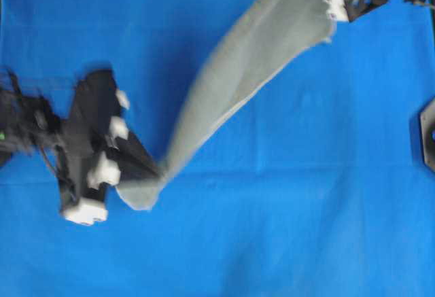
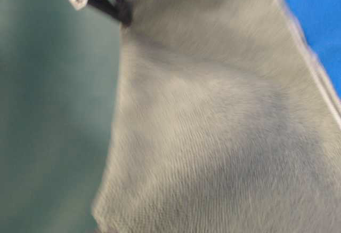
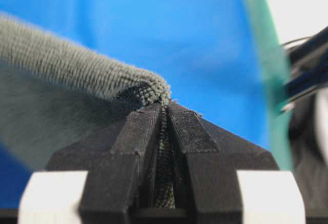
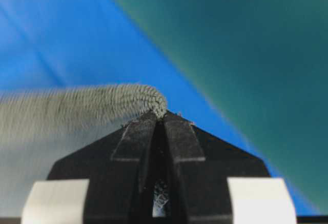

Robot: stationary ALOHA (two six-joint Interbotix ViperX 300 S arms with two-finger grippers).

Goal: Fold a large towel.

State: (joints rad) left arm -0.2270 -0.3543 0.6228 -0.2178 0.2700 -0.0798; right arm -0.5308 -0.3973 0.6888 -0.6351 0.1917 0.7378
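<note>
- One towel (image 1: pixel 251 66), grey-green, hangs stretched between two grippers above one blue sheet (image 1: pixel 306 195).
- Left gripper (image 3: pixel 165 112): jaws clamped on a towel corner.
- Right gripper (image 4: pixel 160 115): jaws clamped on another corner.

Stretched as a raised diagonal band across the blue sheet (image 1: pixel 306 195): the towel (image 1: pixel 245 73), barring any crossing between upper left and lower right. Open sheet either side of it. At the right edge, a dark fixture (image 1: pixel 428 134).

Nubbly matt terry towel (image 1: pixel 251 73), smooth blue sheet (image 1: pixel 306 195) — matt black plastic pincer (image 3: pixel 165 112), faintly grainy
</note>
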